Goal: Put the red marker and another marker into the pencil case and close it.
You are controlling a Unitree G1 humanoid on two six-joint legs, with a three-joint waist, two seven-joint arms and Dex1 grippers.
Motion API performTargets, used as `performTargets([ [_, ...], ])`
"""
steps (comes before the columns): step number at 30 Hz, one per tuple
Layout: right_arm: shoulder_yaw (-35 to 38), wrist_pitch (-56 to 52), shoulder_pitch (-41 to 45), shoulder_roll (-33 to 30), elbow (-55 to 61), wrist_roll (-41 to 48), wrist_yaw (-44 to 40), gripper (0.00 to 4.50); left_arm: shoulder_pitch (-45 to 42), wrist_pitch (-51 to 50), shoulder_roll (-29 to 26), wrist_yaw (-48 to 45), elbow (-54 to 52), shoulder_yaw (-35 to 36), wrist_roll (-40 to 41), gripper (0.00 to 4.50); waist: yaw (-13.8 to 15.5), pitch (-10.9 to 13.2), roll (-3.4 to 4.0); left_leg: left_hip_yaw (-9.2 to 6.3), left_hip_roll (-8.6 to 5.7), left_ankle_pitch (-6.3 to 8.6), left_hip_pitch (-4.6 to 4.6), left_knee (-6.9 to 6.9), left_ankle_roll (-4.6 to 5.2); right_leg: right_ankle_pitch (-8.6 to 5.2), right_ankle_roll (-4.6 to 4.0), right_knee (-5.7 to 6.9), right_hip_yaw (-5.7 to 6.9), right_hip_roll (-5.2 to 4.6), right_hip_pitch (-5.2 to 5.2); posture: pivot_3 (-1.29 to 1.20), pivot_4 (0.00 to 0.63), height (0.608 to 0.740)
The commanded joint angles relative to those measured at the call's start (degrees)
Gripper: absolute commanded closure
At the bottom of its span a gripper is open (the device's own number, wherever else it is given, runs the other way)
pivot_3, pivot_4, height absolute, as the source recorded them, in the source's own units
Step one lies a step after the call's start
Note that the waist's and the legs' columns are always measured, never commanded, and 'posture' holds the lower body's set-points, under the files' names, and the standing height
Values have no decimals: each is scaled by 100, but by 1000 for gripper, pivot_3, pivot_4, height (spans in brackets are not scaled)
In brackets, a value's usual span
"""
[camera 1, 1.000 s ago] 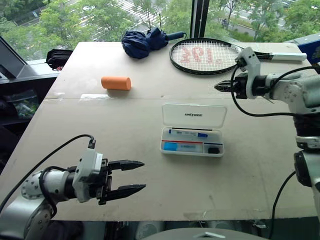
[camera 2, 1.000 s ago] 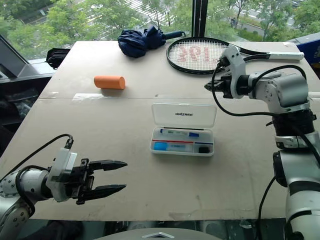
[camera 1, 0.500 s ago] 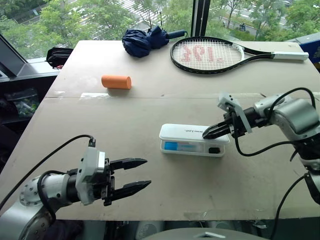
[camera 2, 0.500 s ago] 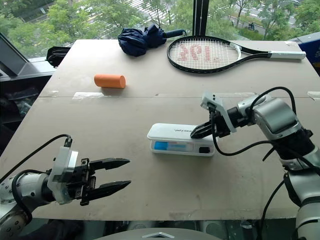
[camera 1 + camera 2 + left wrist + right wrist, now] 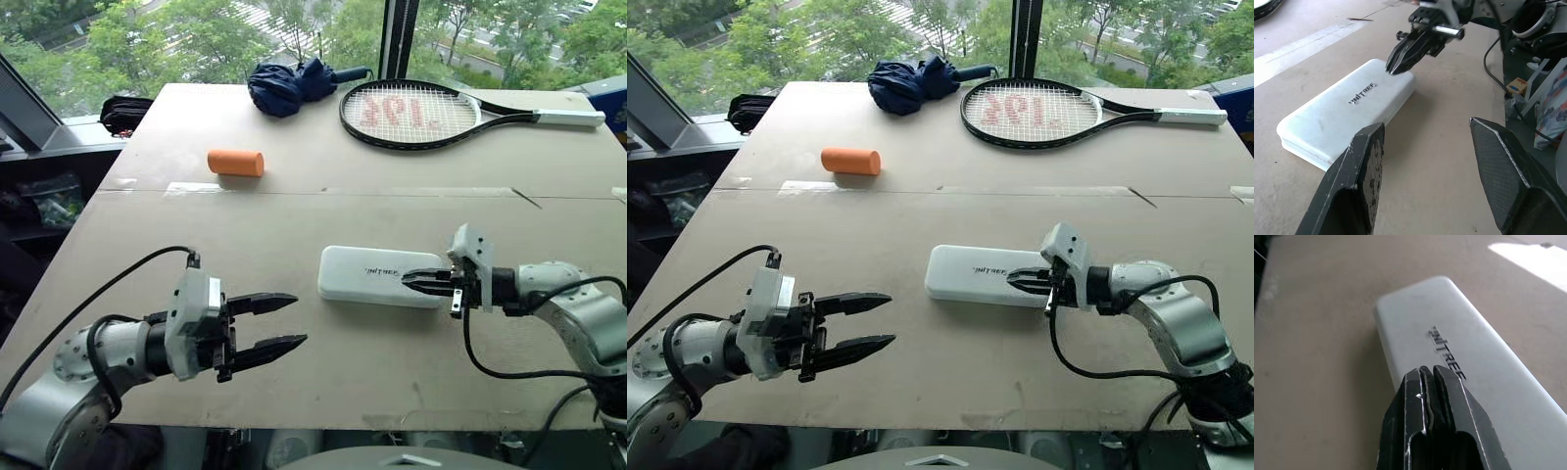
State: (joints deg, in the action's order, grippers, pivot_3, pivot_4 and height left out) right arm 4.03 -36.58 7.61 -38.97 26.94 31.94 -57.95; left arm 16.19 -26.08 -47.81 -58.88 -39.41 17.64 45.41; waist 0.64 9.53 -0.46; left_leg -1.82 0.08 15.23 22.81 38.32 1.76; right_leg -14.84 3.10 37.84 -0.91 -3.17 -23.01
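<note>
One pencil case (image 5: 382, 277) lay flat on the table (image 5: 294, 225), lid down, approx. centre, long axis running 9 to 3 o'clock. R gripper (image 5: 423, 280) sat at the case's 3 o'clock end, fingers pressed together, nothing between them, tips over the lid's edge; contact w/ the lid couldn't be confirmed. L gripper (image 5: 277, 324) hovered near the case's 8 o'clock, apart from it, fingers spread, empty.

Risks, as judged:
- Lid looked down but latch state wasn't visible. If not snapped, it could spring back up once the R tips lifted.
- Tips were at one end only, so a push there could skid the light case toward 9 o'clock or lift the far end instead of seating the lid.
- Markers weren't visible through the lid; one lying proud inside could block full closure.
- L fingers wide open nearby; a sweep toward 2 o'clock could knock the case.

Racket (image 5: 421, 110), umbrella (image 5: 294, 83) at 12, orange cylinder (image 5: 235, 163) at 10, all well apart.
</note>
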Motion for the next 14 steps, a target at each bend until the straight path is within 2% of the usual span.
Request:
performTargets([
  [1, 1150, 863, -1058, -420, 364, -38, -485, 3144, 192, -121, -59, 97, -135, 268, 86, 1720, 28, -2, -5, -1, 0, 0, 1, 0, 0, 0, 0, -1, 2, 0, 0, 0, 150, 730],
  [4, 1993, 1515, -2123, -555, 309, -181, -774, 1745, 517, -98, -81, -27, -16, 553, 9, 1720, 18, -6, -12, -12, 2, 1, 3, -4, 2, -2, 0, -7, 12, 4, 4, 0, 150, 730],
  [5, 2332, 1574, -2420, -534, 317, -121, -800, 1447, 664, -72, -88, -83, 44, 666, -51, 1720, 2, -2, -3, -10, 4, 2, 0, -4, 2, -2, 0, -5, 9, 5, 4, 0, 150, 730],
  [6, 2680, 1706, -2770, -515, 336, -131, -875, 859, 824, -39, -95, -157, 110, 785, -119, 1720, -15, -4, -1, -2, 5, 1, -7, -4, 2, -3, -1, 3, 2, 6, 3, 0, 150, 730],
  [8, 3363, 1918, -3464, -396, 365, -92, -1060, 19, 1120, -2, -99, -306, 253, 981, -224, 1720, -10, -7, 5, 10, 13, 1, -19, -3, 2, -5, -4, 5, -9, 15, 6, 0, 150, 730],
  [14, 4175, 2297, -4405, -216, 346, 35, -1303, 19, 1165, -43, -156, -489, 429, 974, -296, 1720, 6, -8, -1, 10, 20, 2, -29, -1, 3, -18, -24, -2, -9, 23, 21, 0, 150, 730],
])
